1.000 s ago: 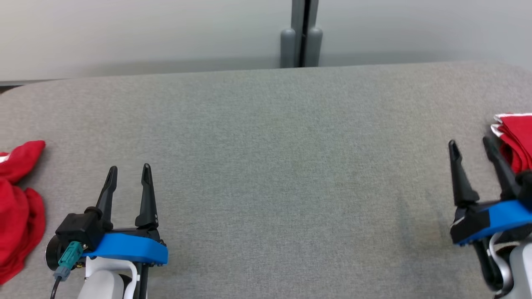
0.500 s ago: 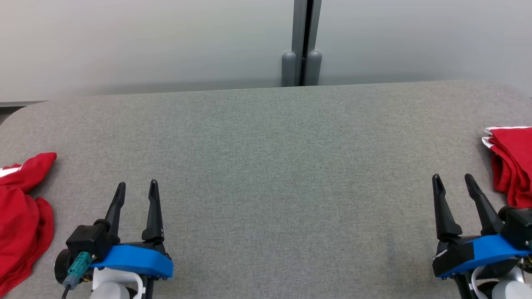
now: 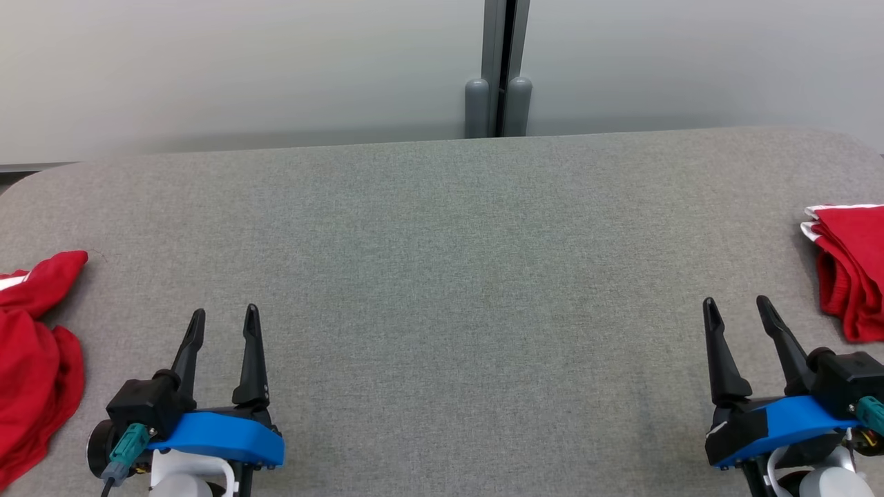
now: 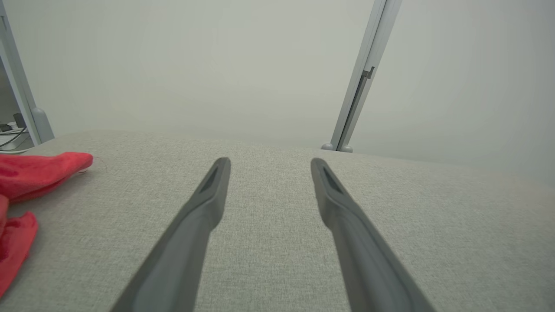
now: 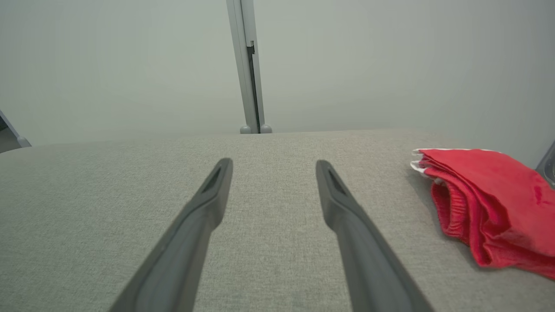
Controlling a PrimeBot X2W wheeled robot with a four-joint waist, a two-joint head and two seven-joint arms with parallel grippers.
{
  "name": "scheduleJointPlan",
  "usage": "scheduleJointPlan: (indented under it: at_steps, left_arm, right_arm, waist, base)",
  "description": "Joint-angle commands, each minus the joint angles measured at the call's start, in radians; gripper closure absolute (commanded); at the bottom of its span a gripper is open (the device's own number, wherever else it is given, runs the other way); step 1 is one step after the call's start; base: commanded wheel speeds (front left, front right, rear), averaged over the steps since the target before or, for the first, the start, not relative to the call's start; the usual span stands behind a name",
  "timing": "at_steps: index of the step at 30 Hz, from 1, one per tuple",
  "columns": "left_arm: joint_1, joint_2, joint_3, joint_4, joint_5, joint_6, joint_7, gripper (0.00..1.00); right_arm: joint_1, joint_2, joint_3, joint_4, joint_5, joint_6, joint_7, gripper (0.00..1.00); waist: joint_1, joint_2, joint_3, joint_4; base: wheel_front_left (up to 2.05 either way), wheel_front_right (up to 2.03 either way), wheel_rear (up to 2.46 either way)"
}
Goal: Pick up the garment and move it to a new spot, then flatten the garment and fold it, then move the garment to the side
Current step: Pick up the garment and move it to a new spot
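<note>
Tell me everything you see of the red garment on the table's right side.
The red garment is soft, knit-looking cloth with white trim at its far corner, folded into several layers. It lies on the grey table near its right end, partly cut off in the head view. Nothing holds it: the open right claw is beside it, apart.

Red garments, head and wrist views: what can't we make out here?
- Crumpled red garment: cut off by the left edge in head and left wrist views; full extent and type unclear.
- Folded red garment: cut off by the right edge in head and right wrist views; far side unseen, fold count unclear.
- Grey table: near edge lies below the head view's bottom edge.
</note>
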State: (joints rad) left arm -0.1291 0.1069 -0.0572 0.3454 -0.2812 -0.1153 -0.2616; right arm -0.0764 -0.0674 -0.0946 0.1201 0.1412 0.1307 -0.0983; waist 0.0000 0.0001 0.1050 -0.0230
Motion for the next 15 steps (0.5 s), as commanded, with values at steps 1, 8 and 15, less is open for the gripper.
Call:
scheduleJointPlan:
  at_steps: [1,8,15]
  left_arm:
    - [-0.013,-0.003,0.004,0.0,0.004,-0.005,-0.005,0.0]
    - [-0.02,-0.008,0.01,-0.002,0.009,-0.008,-0.005,0.0]
    - [-0.035,-0.016,0.011,-0.003,0.01,-0.011,-0.005,0.0]
  right_arm:
    - [-0.011,-0.007,0.001,0.008,-0.004,0.0,-0.008,0.0]
    - [-0.02,-0.011,0.006,0.022,0.0,0.0,-0.02,0.0]
    - [-0.019,-0.028,0.004,0.019,-0.006,0.0,-0.017,0.0]
  waist:
    - [0.0,-0.0001,0.002,0.002]
    - [0.0,-0.0001,0.009,0.014]
    - [0.0,-0.0001,0.027,0.082]
  base:
    - [0.0,0.0,0.0]
    - [0.0,0.0,0.0]
    - [0.0,0.0,0.0]
